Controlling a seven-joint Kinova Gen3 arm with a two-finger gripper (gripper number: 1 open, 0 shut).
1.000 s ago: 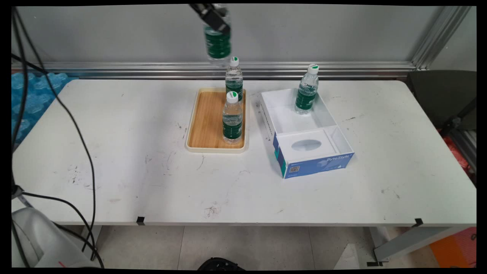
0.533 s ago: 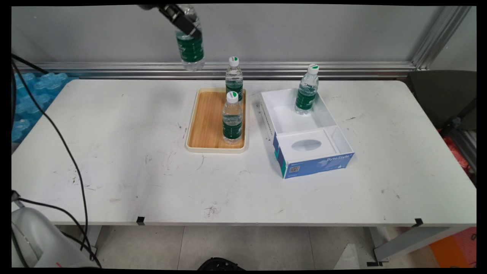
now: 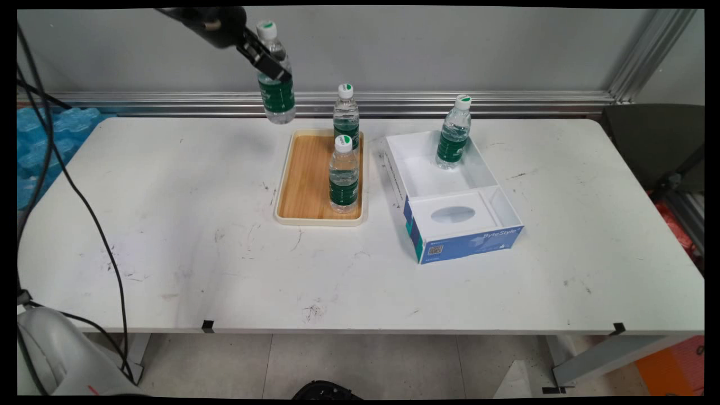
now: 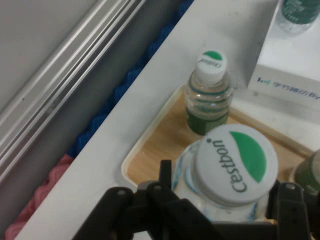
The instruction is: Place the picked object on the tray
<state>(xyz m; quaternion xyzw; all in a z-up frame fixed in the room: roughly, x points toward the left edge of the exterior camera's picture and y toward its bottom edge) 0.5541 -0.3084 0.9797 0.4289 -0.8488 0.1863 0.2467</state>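
Since the earlier frames the black two-finger gripper has carried its clear plastic water bottle with green label and white cap leftward and lower, from above the tray's far end to a spot in the air left of the tray's far left corner, over the white table. Its fingers pinch the bottle's upper body just below the neck. The bottle hangs nearly upright, long axis vertical with a slight tilt, cap uppermost. In the hand view the cap reads "Cestbon" beside a green patch.

Just right of the fingers and below them lies a rectangular cream-rimmed tray with a wooden floor. It holds two like bottles, both upright: one at its far right corner, one at its near right corner. The far bottle's cap shows the same green patch in the hand view.

Farther right stands an open white cardboard box with a blue front lettered "Byte Style". Its far compartment holds a fourth upright bottle; its near compartment carries a white insert with an oval opening.
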